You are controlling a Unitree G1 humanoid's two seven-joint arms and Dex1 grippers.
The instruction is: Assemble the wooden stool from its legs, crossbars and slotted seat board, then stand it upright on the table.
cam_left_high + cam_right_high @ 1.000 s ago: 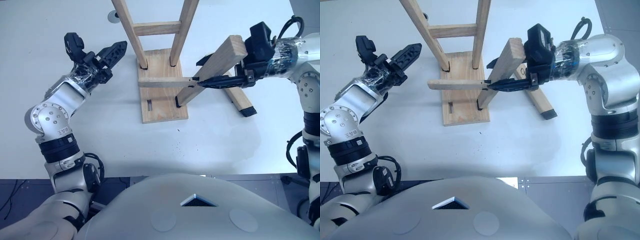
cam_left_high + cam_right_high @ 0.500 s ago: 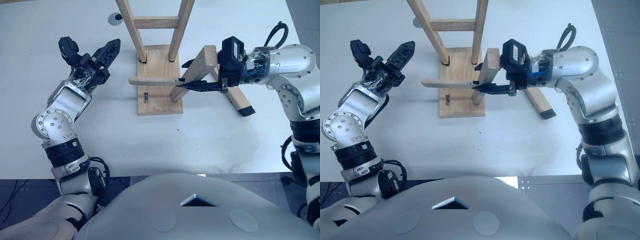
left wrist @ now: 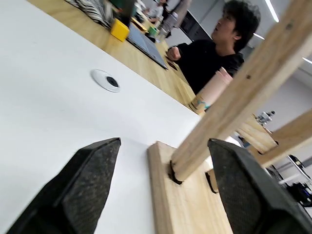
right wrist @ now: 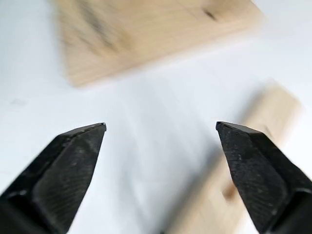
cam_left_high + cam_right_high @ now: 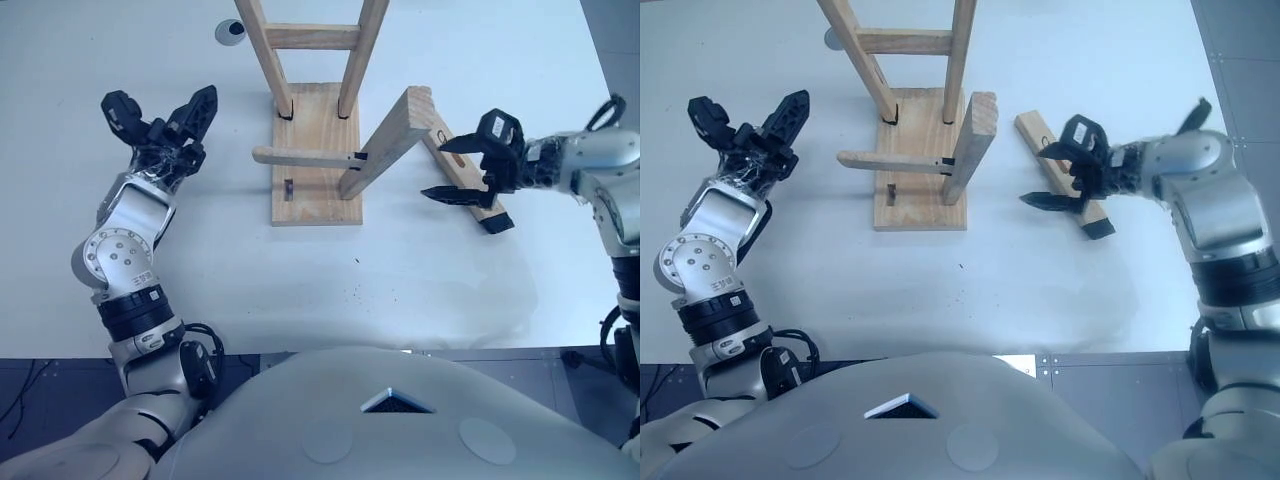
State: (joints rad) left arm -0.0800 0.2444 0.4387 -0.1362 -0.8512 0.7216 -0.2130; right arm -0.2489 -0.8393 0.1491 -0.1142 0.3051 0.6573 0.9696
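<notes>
- Legs [image 5: 268,60], four: two upright, leaning leg [image 5: 385,145], flat leg [image 5: 1038,138].
- Two crossbars [image 5: 310,37].
- One seat board [image 5: 310,198].
- Left gripper [image 5: 160,106], right gripper [image 5: 438,168]: both wide open, empty.

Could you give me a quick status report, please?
Left hand, right hand open, empty. Third leg tilted on board. Last leg flat by right hand.

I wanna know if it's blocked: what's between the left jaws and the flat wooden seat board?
Only bare white table, from the left jaws to the flat wooden seat board, in the left eye view.
</notes>
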